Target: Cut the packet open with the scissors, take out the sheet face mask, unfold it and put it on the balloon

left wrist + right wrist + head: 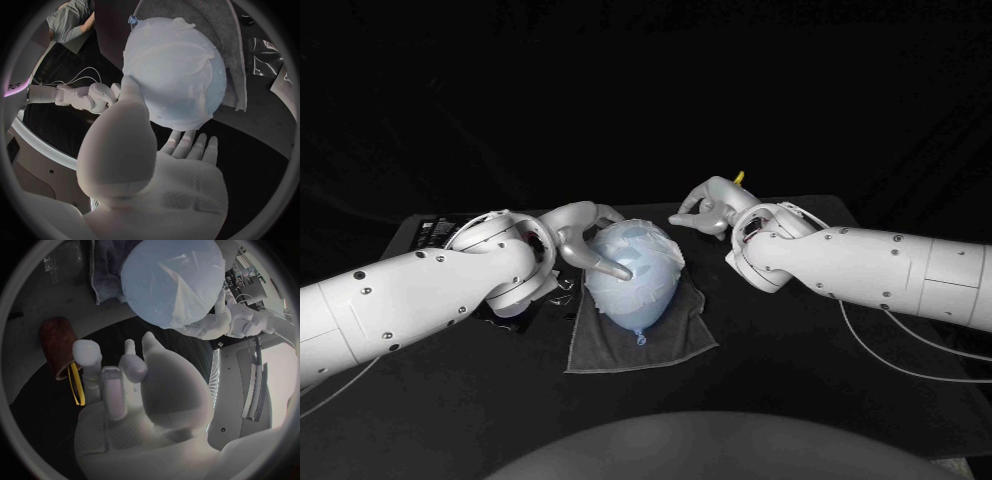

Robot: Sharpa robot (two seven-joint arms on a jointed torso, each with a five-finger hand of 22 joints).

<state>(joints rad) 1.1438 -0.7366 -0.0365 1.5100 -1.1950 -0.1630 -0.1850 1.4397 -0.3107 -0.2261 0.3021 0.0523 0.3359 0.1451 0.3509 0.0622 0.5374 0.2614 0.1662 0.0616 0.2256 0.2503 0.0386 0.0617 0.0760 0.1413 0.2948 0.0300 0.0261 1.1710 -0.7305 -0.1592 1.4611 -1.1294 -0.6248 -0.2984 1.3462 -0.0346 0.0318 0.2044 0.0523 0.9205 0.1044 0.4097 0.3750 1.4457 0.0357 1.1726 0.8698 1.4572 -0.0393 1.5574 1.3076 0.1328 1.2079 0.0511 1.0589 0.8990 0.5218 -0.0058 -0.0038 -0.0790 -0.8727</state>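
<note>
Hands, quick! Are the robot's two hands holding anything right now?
Left hand: steadying the balloon, one finger touching the mask on the balloon.
Right hand: nearly closed, holding nothing, apart from the balloon.

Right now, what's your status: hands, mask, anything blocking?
Left hand steadying the balloon, fingertip pressing the sheet mask. Right hand nearly closed, holding nothing, clear of it. Mask draped over the balloon on the grey towel. No obstruction seen.
</note>
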